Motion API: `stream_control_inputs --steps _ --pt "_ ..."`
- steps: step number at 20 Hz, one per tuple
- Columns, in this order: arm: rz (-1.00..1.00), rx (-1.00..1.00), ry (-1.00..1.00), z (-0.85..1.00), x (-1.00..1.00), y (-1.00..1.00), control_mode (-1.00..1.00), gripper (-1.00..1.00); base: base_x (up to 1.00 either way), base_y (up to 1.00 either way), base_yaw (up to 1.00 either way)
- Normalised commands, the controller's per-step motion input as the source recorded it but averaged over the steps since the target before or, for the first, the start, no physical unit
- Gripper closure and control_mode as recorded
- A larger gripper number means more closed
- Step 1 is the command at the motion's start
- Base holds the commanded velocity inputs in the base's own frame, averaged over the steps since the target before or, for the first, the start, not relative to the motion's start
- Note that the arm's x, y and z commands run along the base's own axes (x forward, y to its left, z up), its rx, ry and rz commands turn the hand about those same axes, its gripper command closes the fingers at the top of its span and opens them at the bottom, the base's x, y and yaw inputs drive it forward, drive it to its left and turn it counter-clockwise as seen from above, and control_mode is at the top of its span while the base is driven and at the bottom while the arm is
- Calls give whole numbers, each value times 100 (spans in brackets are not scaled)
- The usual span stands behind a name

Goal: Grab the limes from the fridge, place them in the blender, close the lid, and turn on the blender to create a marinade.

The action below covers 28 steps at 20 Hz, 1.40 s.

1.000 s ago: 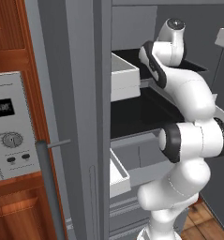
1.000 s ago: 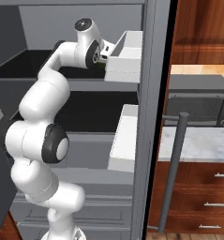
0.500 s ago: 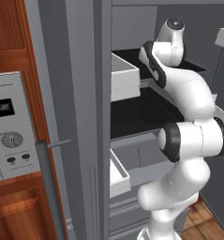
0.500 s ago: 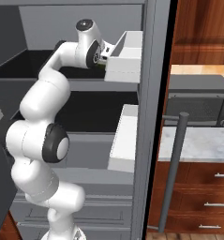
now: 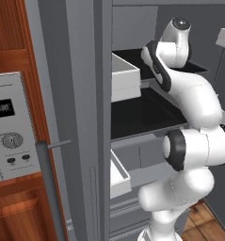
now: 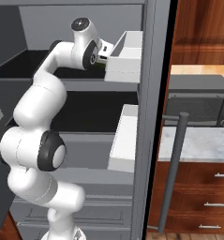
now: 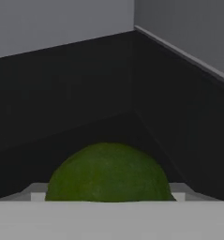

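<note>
A dark-green lime (image 7: 108,171) sits low in the hand view, on the black upper shelf (image 7: 85,89) of the open fridge (image 6: 151,117), near the shelf's back corner. My gripper (image 7: 108,193) is shut on it, one grey fingertip (image 7: 37,193) against each side of the fruit. In the right base view the gripper (image 6: 104,58) reaches onto that upper shelf, right beside a white bin (image 6: 125,56). In the left base view the arm's own links hide the hand. The blender and the lid are out of view.
The fridge door (image 5: 76,117) stands open at the left with its bar handle (image 5: 50,188). A second white bin (image 6: 125,140) hangs lower down. A dark-grey microwave (image 6: 197,108) sits on the counter at the right. An oven panel (image 5: 10,132) is at the far left.
The jaws have come in a little onto the lime. The arm has barely moved.
</note>
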Motion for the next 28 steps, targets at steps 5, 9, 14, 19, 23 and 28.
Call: stream_control_inputs --steps 5,9,14,19,23,28 --pt "10 0 -34 0 -100 5 -100 100 0 0 0" --pt "12 0 -43 14 -100 5 -100 100 0 0 0" --pt "4 0 -20 50 -100 9 -100 100 0 0 0" --pt "3 -2 0 23 -100 19 -100 100 0 0 0" --pt "7 -7 13 6 -100 21 -100 100 0 0 0" --pt "8 -6 17 1 -100 24 -100 100 0 0 0"
